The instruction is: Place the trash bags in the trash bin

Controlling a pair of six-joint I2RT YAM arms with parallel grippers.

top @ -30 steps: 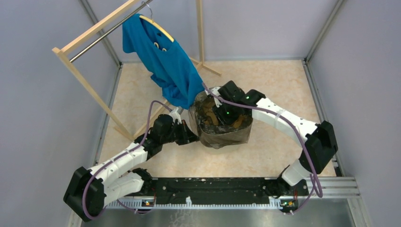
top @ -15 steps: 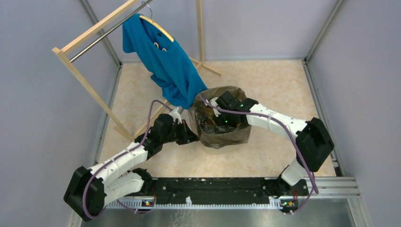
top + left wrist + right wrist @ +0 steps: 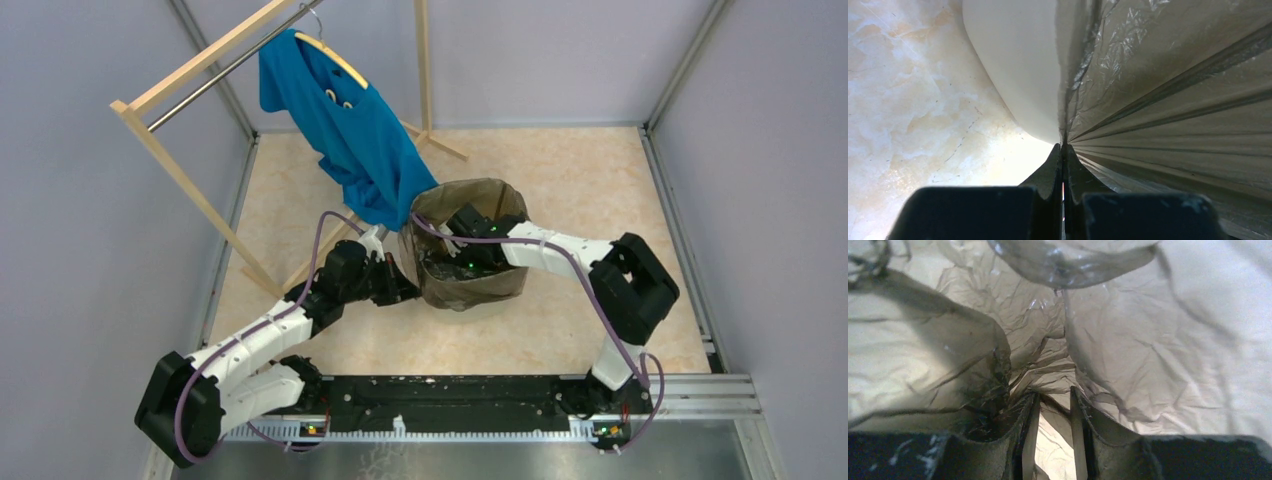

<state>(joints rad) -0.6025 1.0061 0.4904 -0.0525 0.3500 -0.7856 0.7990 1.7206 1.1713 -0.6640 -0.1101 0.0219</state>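
Note:
The cream trash bin [image 3: 1018, 65] stands mid-floor with the brown, see-through trash bag [image 3: 480, 285] draped over its rim and down its sides. My left gripper [image 3: 408, 290] is at the bin's left side, shut on a pinched fold of the bag [image 3: 1173, 90], and the film fans out taut from the gripper's tips [image 3: 1063, 147]. My right gripper [image 3: 452, 262] reaches down inside the bin. Its jaws [image 3: 1053, 392] stand a little apart, pressed against crumpled bag film [image 3: 1148, 350] that lines the inside. Film lies over its left finger [image 3: 1020, 415].
A blue shirt [image 3: 350, 130] hangs from the wooden clothes rack [image 3: 170, 160], its hem just behind the bin's back-left rim. A rack foot [image 3: 440, 145] runs across the floor behind the bin. Grey walls close in the floor on three sides.
My right arm has drawn nearer and sunk its gripper deeper into the bin. The bag's mouth now shows open over the far rim. The left arm has not moved.

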